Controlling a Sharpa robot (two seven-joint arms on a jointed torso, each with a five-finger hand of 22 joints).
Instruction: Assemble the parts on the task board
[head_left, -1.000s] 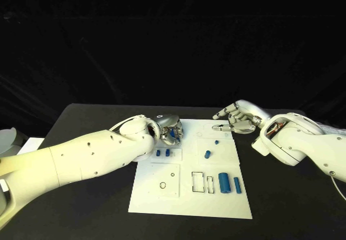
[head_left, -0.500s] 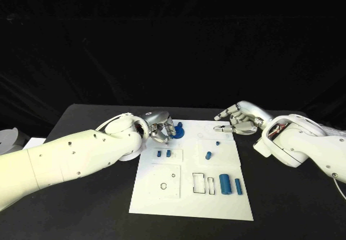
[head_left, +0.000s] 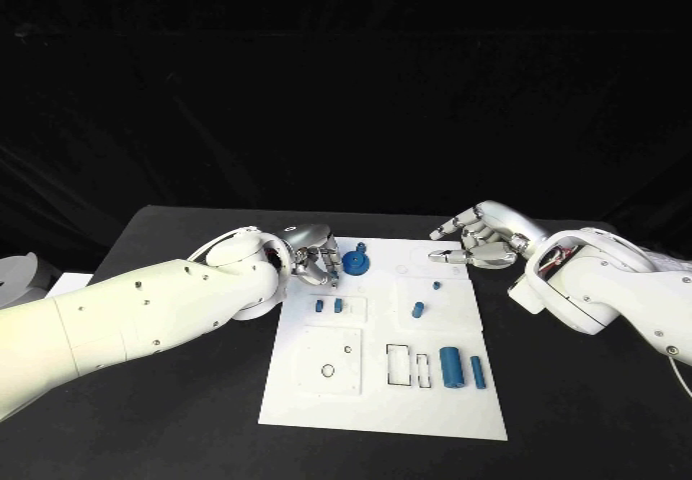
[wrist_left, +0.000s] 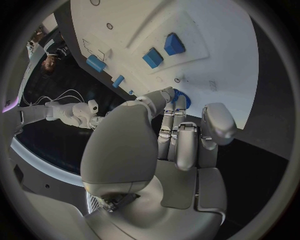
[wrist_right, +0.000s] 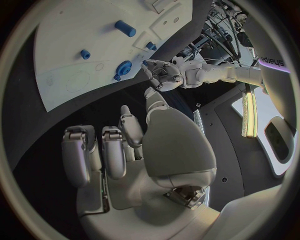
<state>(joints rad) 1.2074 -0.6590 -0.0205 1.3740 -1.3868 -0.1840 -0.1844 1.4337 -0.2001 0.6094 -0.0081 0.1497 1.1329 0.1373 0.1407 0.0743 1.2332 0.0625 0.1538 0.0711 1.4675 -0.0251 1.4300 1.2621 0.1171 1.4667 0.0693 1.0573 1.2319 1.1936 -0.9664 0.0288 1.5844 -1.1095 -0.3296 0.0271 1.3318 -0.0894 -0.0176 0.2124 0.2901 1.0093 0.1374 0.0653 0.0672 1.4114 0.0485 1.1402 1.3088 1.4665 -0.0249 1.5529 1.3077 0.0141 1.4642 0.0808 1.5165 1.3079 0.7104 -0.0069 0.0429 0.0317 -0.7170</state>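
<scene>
Item: round blue part (head_left: 356, 264), far-left on the task board (head_left: 378, 400), at my left hand (head_left: 315, 259) fingertips (wrist_left: 177, 103); whether pinched or merely touched, I cannot tell. Right hand (head_left: 477, 243): hovering at the far-right edge, fingers loosely curled, holding nothing. Risk: part tips or skids off-seat if my left fingers drag it sideways on release.

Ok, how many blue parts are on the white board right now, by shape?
Round blue disc-shaped part: 1
Small blue rectangular blocks: 2
Small blue pegs: 2
Long blue cylinders: 2
Total: 7
</scene>
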